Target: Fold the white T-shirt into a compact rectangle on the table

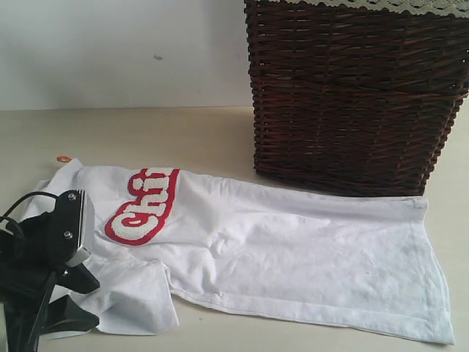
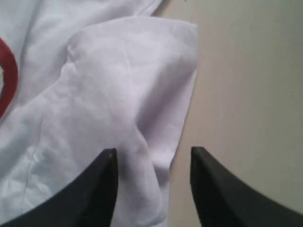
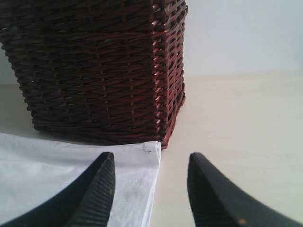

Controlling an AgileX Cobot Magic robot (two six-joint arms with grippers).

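- White T-shirt (image 1: pixel 293 249) lies spread across the tabletop (image 1: pixel 183 139), just beside the dark wicker basket (image 1: pixel 352 95). Collar end w/ red lettering (image 1: pixel 143 205) is on the left of the exterior view, hem on the right.
- Left tool (image 2: pixel 152 158): jaws apart, gripping nothing, low over the bunched sleeve (image 2: pixel 137 85) at the shirt's camera-side edge.
- Right tool (image 3: pixel 150 163): jaws apart, empty, held back from the hem corner (image 3: pixel 147 149) nearest the basket, pointing nearly level toward it.
- Risk 1: the sleeve looks lumpy, prob. several layers. Pinch too shallow and you'll likely lift only the top layer, and the tuck drags open.
- Risk 2: that hem corner sits v. close to the basket. Come in wide and a finger could catch the wicker or shove it.
- Risk 3: lift the two ends unevenly and the fabric skews, so no clean rectangle.
- Risk 4: thin cotton on a smooth top. Press hard while closing and it may slide & wrinkle instead of coming up.
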